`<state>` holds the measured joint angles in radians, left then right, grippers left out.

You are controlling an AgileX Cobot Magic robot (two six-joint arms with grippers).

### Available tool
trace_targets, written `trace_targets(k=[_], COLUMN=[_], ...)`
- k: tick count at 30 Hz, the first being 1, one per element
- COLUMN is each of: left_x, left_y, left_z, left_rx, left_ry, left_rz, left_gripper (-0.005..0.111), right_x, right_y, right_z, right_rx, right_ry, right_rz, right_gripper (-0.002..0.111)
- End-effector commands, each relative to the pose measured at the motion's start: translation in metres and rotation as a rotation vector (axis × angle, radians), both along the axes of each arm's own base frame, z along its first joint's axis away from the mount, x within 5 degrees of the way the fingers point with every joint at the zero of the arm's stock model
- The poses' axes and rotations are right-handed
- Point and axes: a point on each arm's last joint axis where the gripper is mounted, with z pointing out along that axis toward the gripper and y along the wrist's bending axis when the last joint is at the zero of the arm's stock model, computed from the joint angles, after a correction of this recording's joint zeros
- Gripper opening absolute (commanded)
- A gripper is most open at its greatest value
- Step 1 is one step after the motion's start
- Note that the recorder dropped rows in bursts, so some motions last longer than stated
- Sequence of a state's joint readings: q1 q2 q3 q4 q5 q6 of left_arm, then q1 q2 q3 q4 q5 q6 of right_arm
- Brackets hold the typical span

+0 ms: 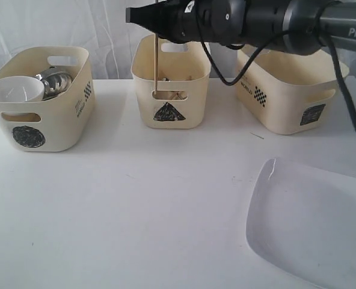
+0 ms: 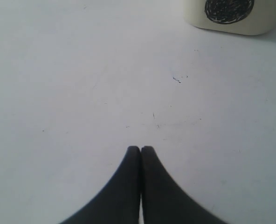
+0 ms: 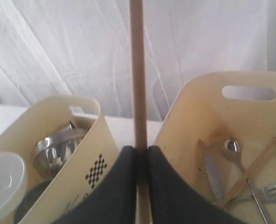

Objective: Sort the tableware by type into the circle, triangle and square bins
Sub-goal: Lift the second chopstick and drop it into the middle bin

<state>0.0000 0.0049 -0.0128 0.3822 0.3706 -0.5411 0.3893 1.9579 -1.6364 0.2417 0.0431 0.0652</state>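
1. Chopstick [image 1: 157, 60], tan wood: hangs upright at the triangle bin [image 1: 172, 78], the middle of three bins. Its lower end shows against that bin's front wall, beside the handle slot; whether it is inside the bin cannot be told.
2. Right fingers [image 3: 124, 177]: pressed together on the chopstick, which runs straight up from between their tips. The arm reaches in from the right, high above the bins.
3. Left fingers [image 2: 124, 186]: tips touching, nothing between them, well above bare tabletop [image 2: 82, 84] and well apart from the circle bin [image 1: 52, 126].
4. Triangle bin, contents: knife [image 3: 211, 172], spoon [image 3: 231, 147], fork [image 3: 268, 193], second chopstick [image 3: 252, 170], all lying on its floor.
5. Circle bin, contents: white bowl [image 1: 15, 90] at the front, steel mug [image 1: 58, 81] behind it.
6. Square bin [image 1: 286, 102]: at the right, partly hidden by the arm; contents not visible.
7. Plate [image 1: 316, 229], white: flat on the tabletop, front right, well apart from the bins.
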Motion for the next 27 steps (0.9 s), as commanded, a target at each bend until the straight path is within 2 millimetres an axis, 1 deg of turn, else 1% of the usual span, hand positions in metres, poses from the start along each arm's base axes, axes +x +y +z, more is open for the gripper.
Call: trace_targets(k=[1, 2, 4, 5, 6, 8, 9, 10, 11, 12, 13, 15, 16, 18, 21, 25, 26, 27], left_x=[-0.001, -0.001, -0.001, -0.001, -0.001, -0.001, -0.001, -0.001, -0.001, -0.001, -0.001, -0.001, -0.001, -0.001, -0.001, -0.001, -0.001, -0.001], left_y=[0.000, 0.000, 0.000, 0.000, 0.000, 0.000, 0.000, 0.000, 0.000, 0.000, 0.000, 0.000, 0.000, 0.000, 0.000, 0.000, 0.000, 0.000], left_z=[-0.005, -0.005, -0.005, -0.005, -0.005, -0.005, -0.005, -0.005, -0.005, -0.005, -0.005, -0.005, -0.005, -0.005, -0.005, -0.005, -0.005, -0.005], left_rx=[-0.009, -0.009, -0.009, -0.009, -0.009, -0.009, -0.009, -0.009, -0.009, -0.009, -0.009, -0.009, -0.009, -0.009, -0.009, -0.009, -0.009, -0.009], left_ry=[0.024, 0.024, 0.024, 0.024, 0.024, 0.024, 0.024, 0.024, 0.024, 0.024, 0.024, 0.024, 0.024, 0.024, 0.024, 0.024, 0.024, 0.024], left_rz=[0.003, 0.003, 0.003, 0.003, 0.003, 0.003, 0.003, 0.003, 0.003, 0.003, 0.003, 0.003, 0.003, 0.003, 0.003, 0.003, 0.003, 0.003], left_gripper=[0.000, 0.000, 0.000, 0.000, 0.000, 0.000, 0.000, 0.000, 0.000, 0.000, 0.000, 0.000, 0.000, 0.000, 0.000, 0.000, 0.000, 0.000], right_x=[0.005, 0.008, 0.012, 0.015, 0.021, 0.034, 0.043, 0.049, 0.055, 0.060, 0.064, 0.065, 0.065, 0.064, 0.058, 0.040, 0.031, 0.025], right_y=[-0.023, -0.031, -0.044, -0.048, -0.052, -0.058, -0.056, -0.053, -0.050, -0.047, -0.045, -0.045, -0.045, -0.045, -0.045, -0.050, -0.052, -0.057], right_z=[0.002, 0.008, 0.015, 0.014, 0.005, -0.020, -0.035, -0.045, -0.056, -0.063, -0.069, -0.075, -0.075, -0.070, -0.053, -0.033, -0.029, -0.026], right_rx=[0.161, 0.239, 0.297, 0.302, 0.275, 0.200, 0.179, 0.161, 0.129, 0.106, 0.098, 0.093, 0.092, 0.091, 0.082, 0.009, -0.038, -0.072], right_ry=[-0.145, -0.223, -0.328, -0.353, -0.380, -0.380, -0.363, -0.358, -0.357, -0.355, -0.347, -0.321, -0.314, -0.307, -0.262, -0.024, 0.085, 0.158], right_rz=[-0.123, -0.162, -0.207, -0.221, -0.238, -0.258, -0.256, -0.246, -0.224, -0.207, -0.202, -0.202, -0.201, -0.198, -0.185, -0.140, -0.115, -0.104], right_gripper=[0.000, 0.000, 0.000, 0.000, 0.000, 0.000, 0.000, 0.001, 0.005, 0.010, 0.017, 0.029, 0.031, 0.031, 0.031, 0.030, 0.025, 0.019])
